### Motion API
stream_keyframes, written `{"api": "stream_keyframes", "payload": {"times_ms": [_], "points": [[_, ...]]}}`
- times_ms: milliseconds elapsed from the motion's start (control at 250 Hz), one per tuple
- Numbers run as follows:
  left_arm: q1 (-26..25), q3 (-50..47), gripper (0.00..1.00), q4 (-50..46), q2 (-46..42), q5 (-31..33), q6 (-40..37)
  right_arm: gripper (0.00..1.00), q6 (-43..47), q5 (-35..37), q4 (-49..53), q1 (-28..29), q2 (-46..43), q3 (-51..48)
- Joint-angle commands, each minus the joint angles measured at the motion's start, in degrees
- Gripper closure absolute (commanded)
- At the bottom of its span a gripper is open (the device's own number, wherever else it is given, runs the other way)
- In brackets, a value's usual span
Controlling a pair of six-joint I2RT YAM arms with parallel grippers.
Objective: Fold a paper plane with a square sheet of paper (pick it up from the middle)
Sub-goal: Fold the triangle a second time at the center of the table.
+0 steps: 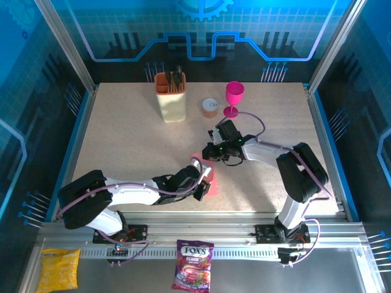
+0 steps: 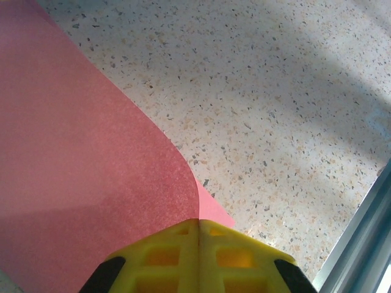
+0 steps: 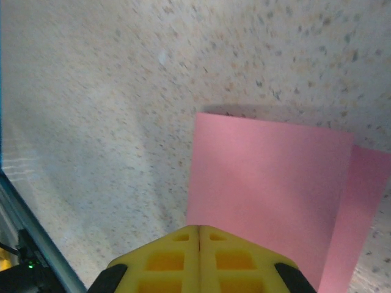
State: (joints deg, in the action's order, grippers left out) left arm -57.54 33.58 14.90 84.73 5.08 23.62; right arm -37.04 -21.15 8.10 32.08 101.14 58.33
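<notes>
Left claw [image 2: 198, 223] is clenched, yellow fingers pressed flat together right where the curled-over edge of the square sheet of paper [image 2: 91, 183] meets the tips, so it looks pinched in there. Right claw [image 3: 198, 229] is clamped too, with a raised flap of the same pink sheet [image 3: 263, 183] running in under its fingers and a second layer lying flat on the table at its 3 o'clock. From the top camera the sheet [image 1: 212, 185] sits just toward 6 o'clock of the table [image 1: 122, 140] middle, mostly covered by both wrists: left claw [image 1: 203, 182] reaching in from 8 o'clock, right claw [image 1: 211, 154] from 3 o'clock. Other stuff is well apart from it: magenta goblet [image 1: 234, 97] at 12, a small round tin-looking thing [image 1: 209, 108] just beside it, and a cream holder [image 1: 171, 101] with dark utensils at 11. Off the table on the front rail: a FOX'S candy bag [image 1: 193, 273] at 6 and a yellow packet [image 1: 59, 268] at 7.
</notes>
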Motion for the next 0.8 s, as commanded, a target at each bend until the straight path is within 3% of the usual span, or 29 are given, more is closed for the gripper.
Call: {"api": "stream_keyframes", "payload": {"times_ms": [0, 336, 799], "points": [[0.8, -0.1, 1.0, -0.1, 0.3, -1.6, -0.8, 1.0, 1.1, -1.5, 0.5, 0.8, 3.5, 1.4], [5.4, -1.2, 1.0, -0.9, 1.6, -2.3, -2.4, 1.0, 1.5, 1.0, -0.8, 0.3, 10.3, -0.5], [9.7, -1.4, 1.0, -2.7, 2.2, -0.5, -4.4, 1.0, 0.0, 1.8, -3.4, 0.2, 11.6, -3.6]]}}
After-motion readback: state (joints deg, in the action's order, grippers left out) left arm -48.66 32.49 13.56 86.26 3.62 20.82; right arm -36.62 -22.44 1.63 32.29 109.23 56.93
